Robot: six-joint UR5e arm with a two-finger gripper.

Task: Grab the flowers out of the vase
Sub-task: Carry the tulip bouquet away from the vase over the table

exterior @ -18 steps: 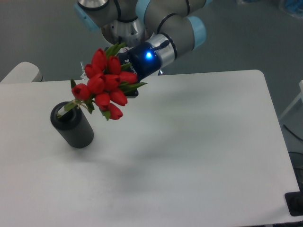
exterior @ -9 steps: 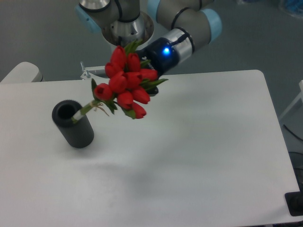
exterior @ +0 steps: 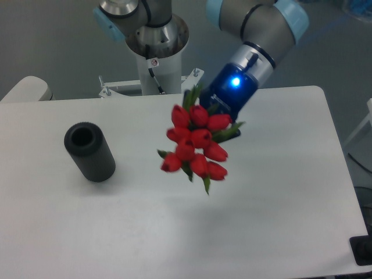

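The flowers, a bunch of red tulip buds with green leaves, hang in the air above the middle of the white table, well clear of the vase. The vase, a dark matte cylinder, stands upright at the left with its round opening empty. My gripper sits just behind the bunch, below the wrist with the blue light, shut on the flowers. Its fingers and the stems are mostly hidden by the buds.
The arm's base column rises behind the table's far edge. A white rounded object lies off the table's left corner. A small black item sits at the lower right corner.
The bunch has come fully out of the vase and travelled right and slightly down with the gripper. The vase stays in place, now empty.
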